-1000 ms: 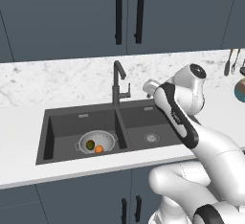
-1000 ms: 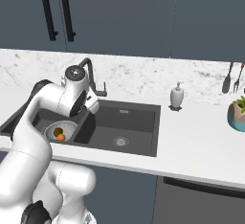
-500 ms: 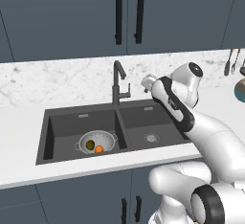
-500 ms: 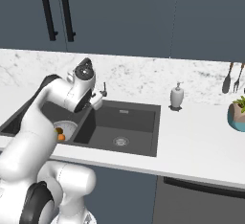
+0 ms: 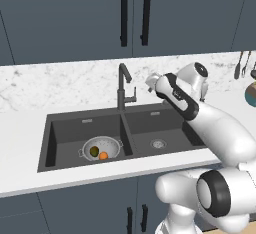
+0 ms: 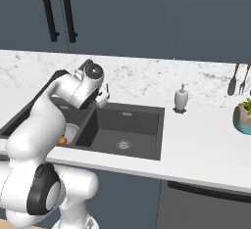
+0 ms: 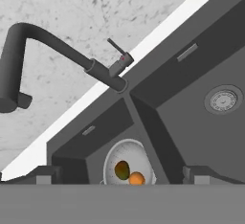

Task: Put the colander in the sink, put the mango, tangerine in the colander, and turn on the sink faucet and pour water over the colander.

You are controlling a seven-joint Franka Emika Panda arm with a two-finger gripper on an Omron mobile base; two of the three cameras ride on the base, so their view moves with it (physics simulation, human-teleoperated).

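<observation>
hand view looks down past the spread, empty fingertips (image 7: 44,174) onto the colander (image 7: 129,163) in the sink (image 7: 191,103), the mango (image 7: 122,170) and tangerine (image 7: 137,178) already inside. beyond it stands the sink faucet (image 7: 62,55), its small side lever (image 7: 116,50) sticking out toward the hand. left base view puts the gripper (image 5: 152,82) raised just right of the tap's neck, wrist bent toward it, so the lever looks like the next target.

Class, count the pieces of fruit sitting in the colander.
2: a mango and a tangerine, side by side in the colander in the sink's left basin.
</observation>
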